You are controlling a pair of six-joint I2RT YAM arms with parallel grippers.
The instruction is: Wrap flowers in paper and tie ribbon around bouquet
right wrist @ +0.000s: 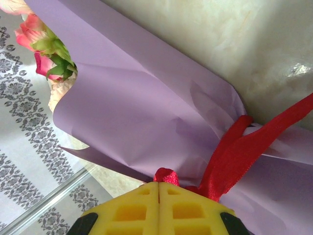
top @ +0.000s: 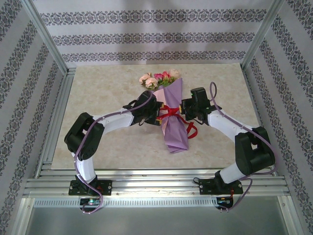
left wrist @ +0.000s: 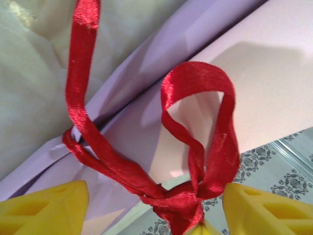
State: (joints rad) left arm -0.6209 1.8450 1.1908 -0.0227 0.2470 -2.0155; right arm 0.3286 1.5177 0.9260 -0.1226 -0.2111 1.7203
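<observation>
The bouquet [top: 172, 120] lies in the middle of the table, a cone of purple paper [right wrist: 137, 112] with the flowers [top: 159, 78] at its far end. Pink and magenta heads with green leaves [right wrist: 46, 54] stick out of the cone's mouth. The red ribbon [top: 170, 111] is tied round the cone's middle. A knot and an upright loop of ribbon [left wrist: 195, 98] stand over the paper [left wrist: 254, 58]. My left gripper [left wrist: 155, 190] is open, its yellow fingers [left wrist: 44, 208] wide apart on either side of the knot. My right gripper [right wrist: 159, 185] is shut on a fold of ribbon [right wrist: 166, 175].
Both arms reach in from the near edge and meet at the bouquet's waist, left [top: 157, 113] and right [top: 182, 109]. A loose ribbon tail [top: 191, 129] hangs to the right of the cone. Patterned walls and metal frame rails [top: 54, 127] enclose the marble tabletop [top: 98, 88].
</observation>
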